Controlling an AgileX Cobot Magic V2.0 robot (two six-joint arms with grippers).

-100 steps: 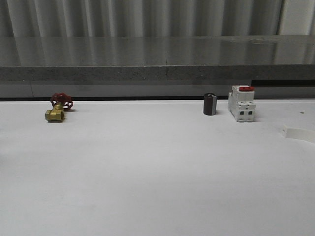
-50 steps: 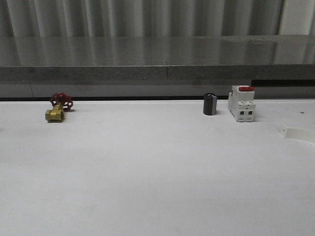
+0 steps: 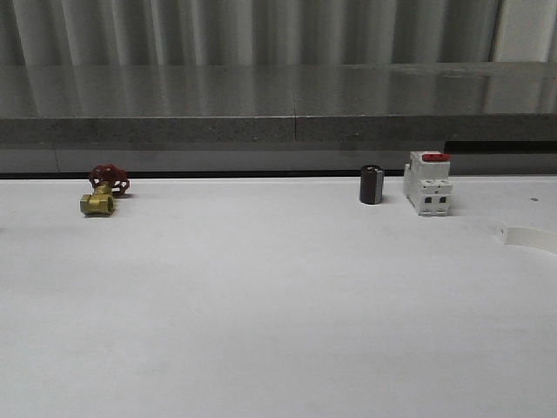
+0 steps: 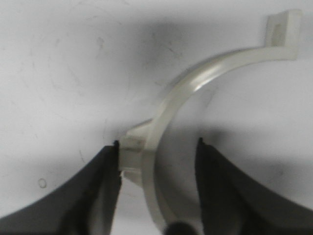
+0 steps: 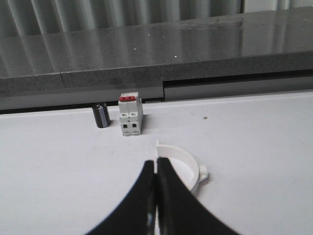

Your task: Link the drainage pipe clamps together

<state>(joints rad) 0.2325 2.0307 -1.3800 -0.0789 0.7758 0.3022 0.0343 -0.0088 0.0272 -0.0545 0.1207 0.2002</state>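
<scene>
Your table carries a breaker at about one o'clock with a black cylinder just beside it, and a brass valve at ten o'clock. One clamp lies at three o'clock just beyond your right gripper, whose fingers are pressed together on nothing. Your left gripper stands spread, straddling the other clamp flat on the table, the lug beside one finger.

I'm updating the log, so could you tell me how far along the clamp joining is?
Nothing is joined yet. In hand: the left tool is open around one clamp half lying on the table, not yet gripped. The right tool is shut, with the other clamp half just beyond it. Left: pick both up and mate them.
</scene>
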